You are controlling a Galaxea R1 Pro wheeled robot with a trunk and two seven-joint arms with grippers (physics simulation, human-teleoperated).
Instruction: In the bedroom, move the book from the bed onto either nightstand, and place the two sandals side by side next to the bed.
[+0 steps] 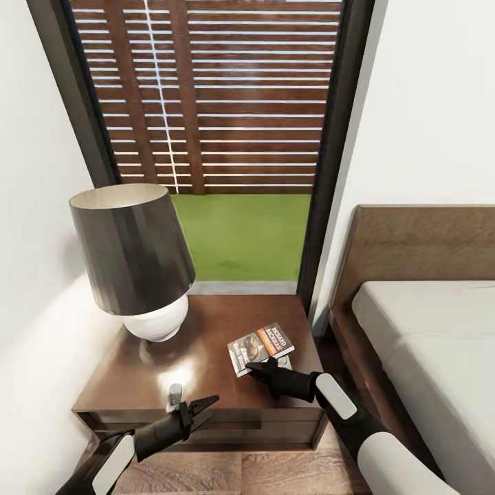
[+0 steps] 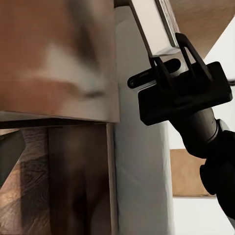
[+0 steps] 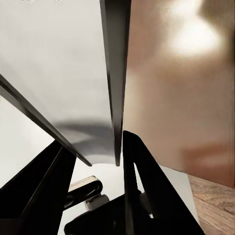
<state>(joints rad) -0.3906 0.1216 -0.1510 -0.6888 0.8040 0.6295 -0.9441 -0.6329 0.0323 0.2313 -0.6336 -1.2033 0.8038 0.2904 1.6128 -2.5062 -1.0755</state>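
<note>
While in the air above the glossy nightstand (image 1: pixel 199 344) | thin book (image 1: pixel 261 347) pinched by right pincer (image 1: pixel 258 369) | left pincer (image 1: pixel 201 410) released

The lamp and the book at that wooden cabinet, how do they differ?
The lamp stands upright and tall, while the book is thin and held up in the right gripper. The lamp sits toward the wall side of the nightstand, the book toward the bed side. Nothing touches the lamp, while the right gripper is at the book's near edge. The lamp is plain dark grey and white; the book's cover has an orange band and lettering. Only the lamp rests on the nightstand's glossy top.
</note>
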